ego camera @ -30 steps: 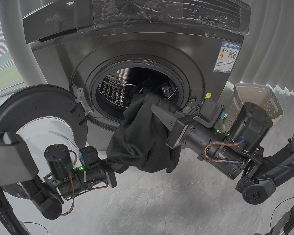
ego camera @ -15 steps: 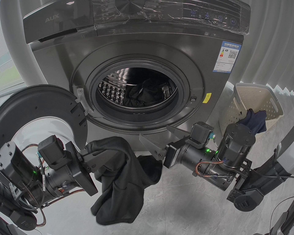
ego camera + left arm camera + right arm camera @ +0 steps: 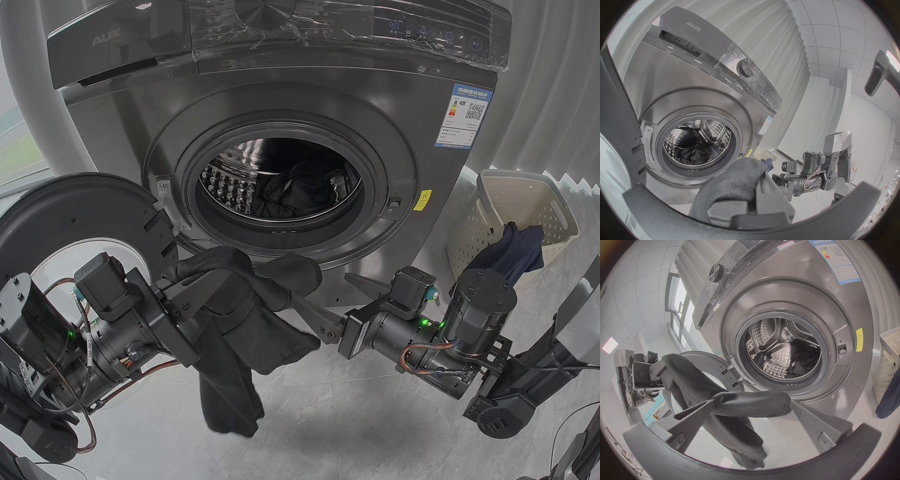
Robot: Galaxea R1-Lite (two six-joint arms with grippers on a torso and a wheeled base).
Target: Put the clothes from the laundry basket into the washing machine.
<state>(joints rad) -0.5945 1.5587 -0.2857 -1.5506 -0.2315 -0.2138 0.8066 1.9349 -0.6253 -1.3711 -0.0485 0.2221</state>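
Garment, dark, hangs from the clenched left gripper just below the washing machine port's lower rim. Released right gripper straddles one fold. Open door left, laundry basket right.

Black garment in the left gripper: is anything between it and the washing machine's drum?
Nothing visible. The black garment hangs from the left gripper just below the grey washing machine's round drum opening, and the round door is swung aside to the left.

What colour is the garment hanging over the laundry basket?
The garment is dark navy, clearest in head view.
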